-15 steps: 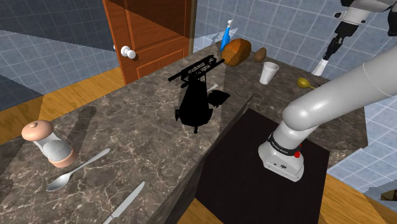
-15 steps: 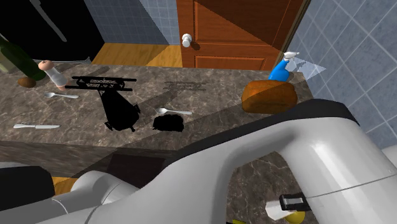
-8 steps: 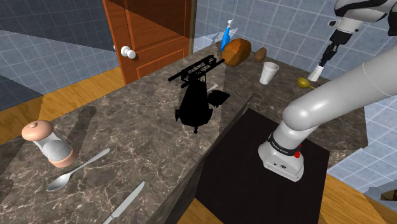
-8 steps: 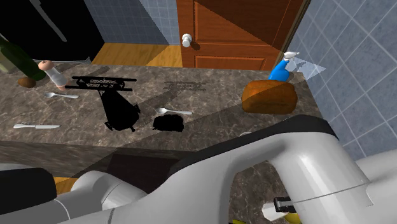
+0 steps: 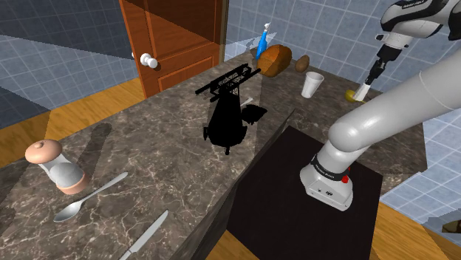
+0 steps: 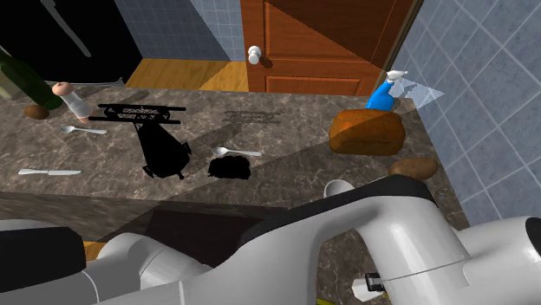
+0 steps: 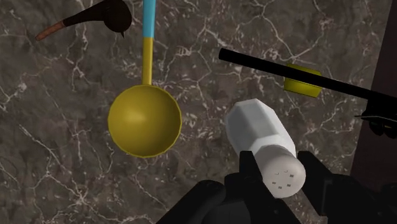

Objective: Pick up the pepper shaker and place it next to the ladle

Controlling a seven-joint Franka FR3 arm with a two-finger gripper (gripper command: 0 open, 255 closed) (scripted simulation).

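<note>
My black gripper (image 7: 281,177) is shut on the cap end of a white faceted pepper shaker (image 7: 259,141), whose holed top faces the camera. Beside the shaker on the dark marble counter (image 7: 57,159) lies the ladle (image 7: 144,121), a yellow bowl with a yellow and blue handle. In the shoulder view the gripper (image 5: 368,81) hangs at the far right of the counter with the shaker (image 5: 362,92) pointing down, just right of the ladle (image 5: 349,94). Whether the shaker touches the counter I cannot tell.
A white cup (image 5: 312,83), a potato (image 5: 301,63), a bread loaf (image 5: 277,59) and a blue spray bottle (image 5: 262,40) stand near the ladle. A black rack (image 5: 225,111) sits mid-counter. At the shoulder view's left are a grinder (image 5: 55,166), a spoon (image 5: 89,198) and a knife (image 5: 144,236).
The arm has come down and moved towards the shoulder view's left with the shaker in its grip, from above the counter's right end to just beside the ladle.
</note>
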